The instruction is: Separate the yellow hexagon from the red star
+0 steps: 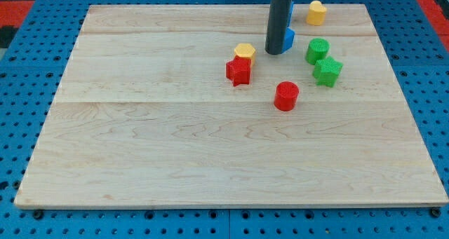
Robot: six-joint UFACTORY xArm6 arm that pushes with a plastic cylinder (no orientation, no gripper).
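Note:
The yellow hexagon (244,51) sits above the middle of the wooden board, touching the top of the red star (238,71) just below it. My tip (274,52) is right of the yellow hexagon, a short gap away. It stands in front of a blue block (288,38), which it partly hides.
A red cylinder (286,96) lies below and right of the star. A green cylinder (317,50) and a green star (327,71) sit at the right. A yellow block (316,12) is near the top edge. The board (140,141) lies on a blue pegboard.

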